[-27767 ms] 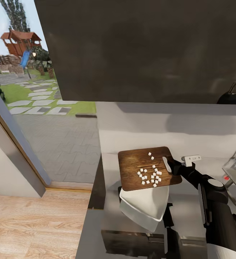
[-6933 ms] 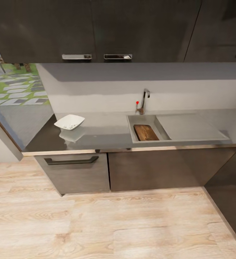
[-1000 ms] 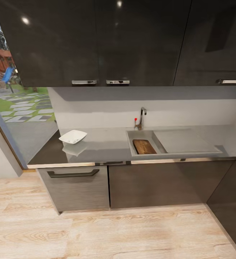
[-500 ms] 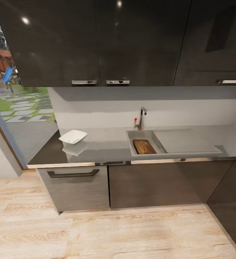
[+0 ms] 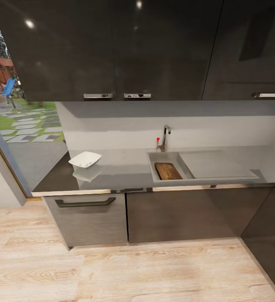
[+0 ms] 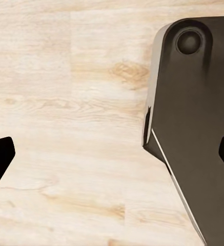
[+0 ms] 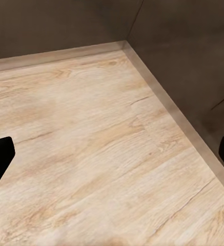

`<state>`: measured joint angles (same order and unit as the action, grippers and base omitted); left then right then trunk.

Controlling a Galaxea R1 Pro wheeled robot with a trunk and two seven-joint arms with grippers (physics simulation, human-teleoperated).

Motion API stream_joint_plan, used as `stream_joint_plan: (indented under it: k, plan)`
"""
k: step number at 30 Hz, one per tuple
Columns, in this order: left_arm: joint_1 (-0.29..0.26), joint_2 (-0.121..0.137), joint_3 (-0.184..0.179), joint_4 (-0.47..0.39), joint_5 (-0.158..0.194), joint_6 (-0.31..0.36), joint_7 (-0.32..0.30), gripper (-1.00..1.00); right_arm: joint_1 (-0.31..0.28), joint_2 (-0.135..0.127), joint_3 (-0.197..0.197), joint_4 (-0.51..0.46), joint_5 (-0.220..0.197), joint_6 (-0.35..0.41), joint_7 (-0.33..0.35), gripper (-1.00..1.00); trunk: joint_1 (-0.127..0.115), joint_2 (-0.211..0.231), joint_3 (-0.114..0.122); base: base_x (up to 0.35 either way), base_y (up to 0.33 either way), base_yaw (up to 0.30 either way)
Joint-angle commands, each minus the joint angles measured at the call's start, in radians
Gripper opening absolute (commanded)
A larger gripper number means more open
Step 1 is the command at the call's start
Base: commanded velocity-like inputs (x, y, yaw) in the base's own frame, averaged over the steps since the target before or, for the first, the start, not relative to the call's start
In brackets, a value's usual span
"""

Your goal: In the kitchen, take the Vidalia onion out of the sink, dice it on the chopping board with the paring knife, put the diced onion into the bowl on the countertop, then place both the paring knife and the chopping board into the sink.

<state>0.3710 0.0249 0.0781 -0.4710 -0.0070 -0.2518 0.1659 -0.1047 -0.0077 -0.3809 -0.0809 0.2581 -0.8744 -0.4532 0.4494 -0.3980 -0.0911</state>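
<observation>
With chopping board point(image 5: 168, 171) in sink point(image 5: 153, 164) and bowl point(image 5: 85, 159) left of sink, both fingers spread, empty; knife unconfirmed, verify next.

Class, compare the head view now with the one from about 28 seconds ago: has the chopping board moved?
Yes. The chopping board now lies inside the sink, right of the bowl; earlier it was held over that bowl.

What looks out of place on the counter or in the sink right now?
Nothing stands out. The chopping board lies flat in the sink; the bowl sits upright on the countertop. No spills visible.
</observation>
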Motion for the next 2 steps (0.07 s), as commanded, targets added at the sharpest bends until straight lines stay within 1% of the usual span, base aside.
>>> stream_joint_plan:
  k: [1, 2]
  plan:
    - [0.000, 0.002, 0.000, 0.000, -0.001, -0.001, 0.002, 1.00, -0.001, 0.000, -0.004, 0.001, 0.011, -0.001, -0.007, 1.00, 0.001, -0.002, -0.002, 0.000, 0.000, 0.000]
    - [0.000, 0.006, 0.000, 0.002, -0.002, -0.002, 0.002, 1.00, -0.001, 0.000, -0.004, 0.001, 0.010, -0.001, -0.007, 1.00, 0.001, -0.002, -0.002, 0.000, 0.000, 0.000]
